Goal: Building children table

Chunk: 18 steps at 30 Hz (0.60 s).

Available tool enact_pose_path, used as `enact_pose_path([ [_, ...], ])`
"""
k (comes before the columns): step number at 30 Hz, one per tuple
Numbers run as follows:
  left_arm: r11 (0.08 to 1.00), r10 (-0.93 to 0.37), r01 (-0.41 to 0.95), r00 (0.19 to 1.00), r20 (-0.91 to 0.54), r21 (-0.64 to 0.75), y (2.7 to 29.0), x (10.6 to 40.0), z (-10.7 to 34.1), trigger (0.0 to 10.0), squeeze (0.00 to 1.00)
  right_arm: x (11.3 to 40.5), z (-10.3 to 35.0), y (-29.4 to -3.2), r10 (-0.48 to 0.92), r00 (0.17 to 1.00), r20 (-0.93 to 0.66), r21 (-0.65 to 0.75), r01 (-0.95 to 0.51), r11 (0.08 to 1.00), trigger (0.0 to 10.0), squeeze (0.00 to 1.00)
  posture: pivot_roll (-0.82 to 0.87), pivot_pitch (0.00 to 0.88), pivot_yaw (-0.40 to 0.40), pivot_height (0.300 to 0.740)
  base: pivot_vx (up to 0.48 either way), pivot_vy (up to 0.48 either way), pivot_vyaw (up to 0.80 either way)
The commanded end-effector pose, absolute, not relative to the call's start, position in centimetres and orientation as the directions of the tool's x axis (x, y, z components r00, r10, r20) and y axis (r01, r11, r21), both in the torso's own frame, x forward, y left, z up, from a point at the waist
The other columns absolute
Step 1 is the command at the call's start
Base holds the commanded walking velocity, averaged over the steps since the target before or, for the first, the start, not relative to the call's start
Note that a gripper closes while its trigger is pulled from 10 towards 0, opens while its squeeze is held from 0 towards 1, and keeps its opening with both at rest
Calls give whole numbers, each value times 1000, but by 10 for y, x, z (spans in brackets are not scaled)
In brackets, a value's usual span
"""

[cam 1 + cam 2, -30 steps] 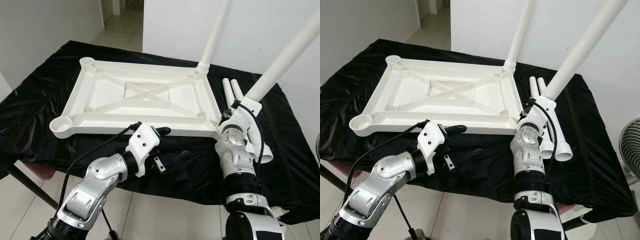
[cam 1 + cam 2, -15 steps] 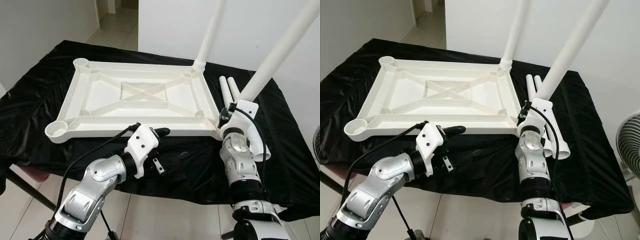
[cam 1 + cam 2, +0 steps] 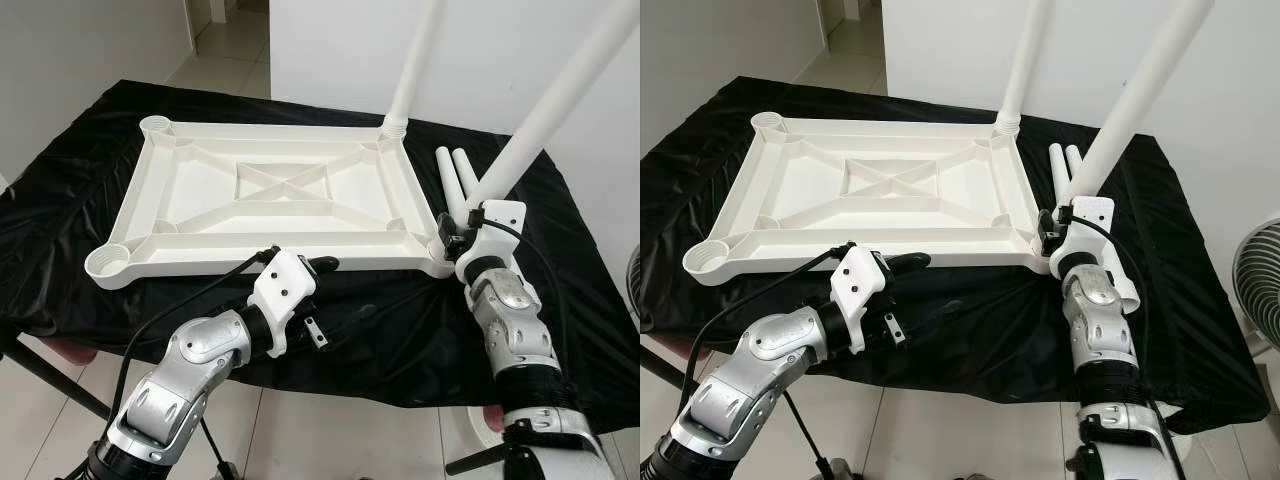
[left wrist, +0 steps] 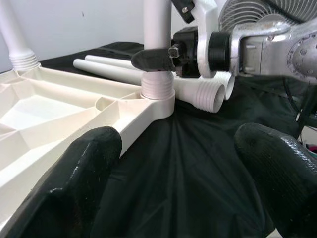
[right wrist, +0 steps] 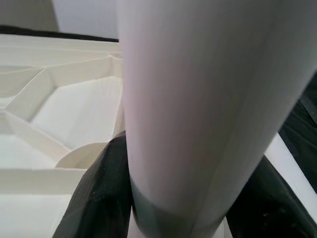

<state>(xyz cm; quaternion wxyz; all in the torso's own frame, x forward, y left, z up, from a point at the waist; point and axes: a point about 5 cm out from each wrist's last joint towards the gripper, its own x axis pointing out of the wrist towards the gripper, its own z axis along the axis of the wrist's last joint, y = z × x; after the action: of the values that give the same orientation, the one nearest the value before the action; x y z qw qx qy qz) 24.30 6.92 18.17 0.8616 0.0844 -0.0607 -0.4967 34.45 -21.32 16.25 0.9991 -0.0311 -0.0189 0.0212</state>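
Observation:
A white tabletop [image 3: 270, 195] lies upside down on the black-draped table [image 3: 80, 130]. One white leg [image 3: 415, 65] stands in its far right corner socket. A second leg [image 3: 560, 95] rises at a slant from the near right corner socket [image 4: 158, 91], and my right gripper [image 3: 462, 225] is shut on it just above the socket, with black fingers [image 5: 99, 198] on both sides of the tube. My left gripper [image 3: 340, 288] hovers open by the tabletop's front edge, with nothing between its fingers [image 4: 74, 178].
Two spare white legs [image 3: 452, 175] lie side by side on the cloth to the right of the tabletop. A fan [image 3: 1255, 290] stands on the floor at the far right. A white wall rises behind the table, and tiled floor lies below its front edge.
My right arm has swung out to the right and its wrist has turned. The held leg's base now sits at the near right corner socket. The left arm has stayed put.

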Motion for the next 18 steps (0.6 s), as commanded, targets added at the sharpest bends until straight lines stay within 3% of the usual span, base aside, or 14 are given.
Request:
enact_pose_path([
  [1,467,-881,860,473,22,205,68,242,184,10000,0,335,131,-223,88,987,-134,-99,-102,990,10000,0,143,119,-14,740,0,0,0],
  [9,470,-879,858,475,25,206,68,243,186,10000,0,335,133,-237,164,969,-183,-105,-185,977,10000,0,139,127,-9,740,0,0,0],
  [18,475,-877,855,480,28,208,69,245,187,10000,0,334,130,-257,191,962,-194,44,-186,981,10000,0,140,128,-8,740,0,0,0],
])
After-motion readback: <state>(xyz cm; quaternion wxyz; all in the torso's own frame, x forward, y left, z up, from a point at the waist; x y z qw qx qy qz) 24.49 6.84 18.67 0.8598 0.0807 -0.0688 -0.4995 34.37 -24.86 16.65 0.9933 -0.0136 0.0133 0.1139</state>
